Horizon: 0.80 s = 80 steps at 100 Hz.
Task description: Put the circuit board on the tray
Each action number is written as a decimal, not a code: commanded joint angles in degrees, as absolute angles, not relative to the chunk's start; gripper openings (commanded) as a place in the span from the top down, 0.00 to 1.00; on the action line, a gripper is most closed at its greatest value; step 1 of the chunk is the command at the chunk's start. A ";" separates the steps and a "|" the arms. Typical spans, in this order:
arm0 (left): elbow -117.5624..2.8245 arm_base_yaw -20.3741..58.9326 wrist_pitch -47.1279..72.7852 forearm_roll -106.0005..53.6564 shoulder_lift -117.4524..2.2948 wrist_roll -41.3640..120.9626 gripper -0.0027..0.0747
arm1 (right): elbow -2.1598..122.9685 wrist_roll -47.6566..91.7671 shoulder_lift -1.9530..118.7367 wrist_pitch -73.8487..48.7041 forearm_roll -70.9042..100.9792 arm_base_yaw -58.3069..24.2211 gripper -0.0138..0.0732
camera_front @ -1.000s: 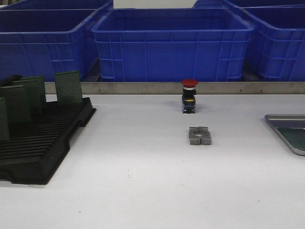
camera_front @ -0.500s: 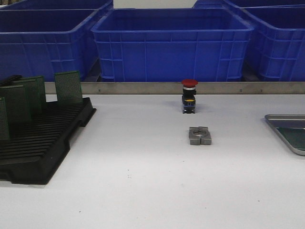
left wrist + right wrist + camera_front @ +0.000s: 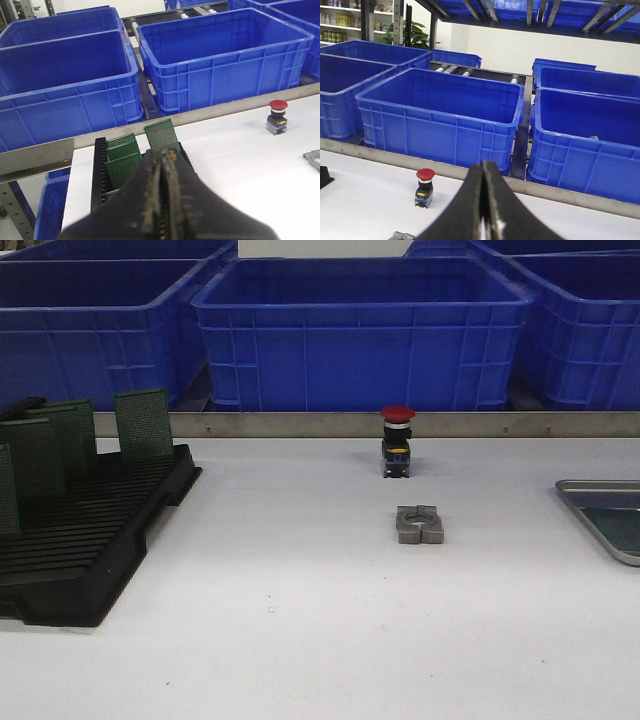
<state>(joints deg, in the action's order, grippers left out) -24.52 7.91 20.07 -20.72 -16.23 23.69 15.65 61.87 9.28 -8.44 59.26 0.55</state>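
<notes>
Green perforated circuit boards (image 3: 144, 422) stand upright in a black slotted rack (image 3: 90, 540) at nine o'clock on the white table (image 3: 300, 640). The ribbed silver tray (image 3: 590, 500) sits at three o'clock, something green lying in it. Left gripper (image 3: 162, 162) is pressed closed, empty, above the rack; right gripper (image 3: 483, 172) likewise closed, facing glossy blue crates (image 3: 360, 335), near a red-capped button (image 3: 397, 440) and grey metal block (image 3: 419, 524)

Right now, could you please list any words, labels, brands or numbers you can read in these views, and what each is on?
None can be read.
Red button: a yellow band on its body, any print too small to read.
Shelf items far behind the crates: blurred, labels unreadable.
Circuit boards, rack, tray, metal block: no text visible.
</notes>
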 commanded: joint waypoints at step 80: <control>-11.96 7.91 5.11 9.48 -2.45 -11.02 0.99 | 16.92 62.29 9.86 -5.45 60.32 0.53 0.92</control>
<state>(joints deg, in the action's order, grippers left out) -13.66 7.91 12.81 8.63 -3.72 -9.59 15.65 61.97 9.28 -8.44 59.26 0.55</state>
